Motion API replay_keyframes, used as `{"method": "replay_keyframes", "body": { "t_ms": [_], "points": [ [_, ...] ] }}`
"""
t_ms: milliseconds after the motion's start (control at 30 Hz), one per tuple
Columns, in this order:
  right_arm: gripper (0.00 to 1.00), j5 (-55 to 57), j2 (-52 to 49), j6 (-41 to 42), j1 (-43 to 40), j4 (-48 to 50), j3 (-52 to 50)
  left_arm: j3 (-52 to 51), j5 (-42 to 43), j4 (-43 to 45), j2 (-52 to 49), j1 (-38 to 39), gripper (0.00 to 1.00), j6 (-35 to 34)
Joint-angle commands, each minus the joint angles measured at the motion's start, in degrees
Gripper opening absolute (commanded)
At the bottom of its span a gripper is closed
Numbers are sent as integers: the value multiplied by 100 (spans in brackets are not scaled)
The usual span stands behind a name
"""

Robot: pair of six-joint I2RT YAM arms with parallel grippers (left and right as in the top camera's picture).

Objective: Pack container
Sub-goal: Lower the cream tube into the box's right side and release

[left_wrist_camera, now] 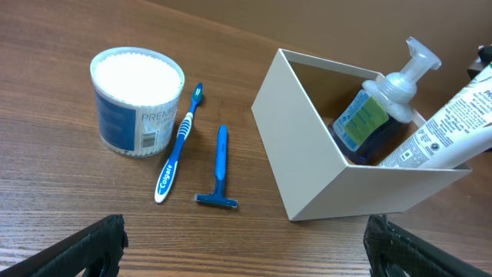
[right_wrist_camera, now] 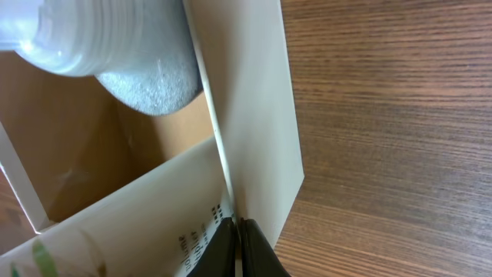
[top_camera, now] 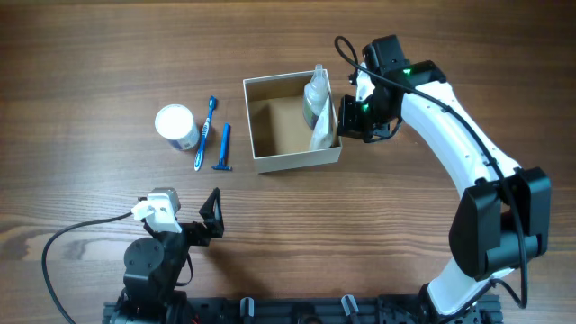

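The container (top_camera: 297,160), a square white box with a tan inside, stands mid-table; it also shows in the left wrist view (left_wrist_camera: 296,146) and the right wrist view (right_wrist_camera: 254,115). Inside it, against the right wall, are a pump bottle (top_camera: 315,94) (left_wrist_camera: 369,119) and a white tube (top_camera: 322,130) (left_wrist_camera: 446,127) that leans over the rim. My right gripper (top_camera: 346,117) (right_wrist_camera: 238,246) is shut on the container's right wall. My left gripper (top_camera: 184,216) (left_wrist_camera: 246,246) is open and empty, near the front edge, well short of the items.
Left of the container, on the wood table, stand a round white jar of cotton swabs (top_camera: 176,126) (left_wrist_camera: 137,100), a blue toothbrush (top_camera: 206,130) (left_wrist_camera: 178,142) and a blue razor (top_camera: 224,148) (left_wrist_camera: 221,165).
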State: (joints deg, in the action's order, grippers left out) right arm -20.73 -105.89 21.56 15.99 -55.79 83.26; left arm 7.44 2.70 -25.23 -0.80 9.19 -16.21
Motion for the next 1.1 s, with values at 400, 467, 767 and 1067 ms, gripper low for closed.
{"method": "replay_keyframes", "body": {
  "t_ms": [400, 467, 767, 1067],
  "points": [
    [4, 39, -138, -57, -59, -76, -48, -13, -79, 20, 42, -42, 100, 74],
    [4, 37, -138, -59, -39, -98, -52, -13, -76, 20, 42, -42, 100, 74],
    [4, 4, -136, 98, 326, -17, -433, -13, -76, 20, 42, -42, 100, 76],
    [34, 455, 326, 109, -66, 94, -417, -13, -79, 20, 42, -42, 100, 74]
  ]
}}
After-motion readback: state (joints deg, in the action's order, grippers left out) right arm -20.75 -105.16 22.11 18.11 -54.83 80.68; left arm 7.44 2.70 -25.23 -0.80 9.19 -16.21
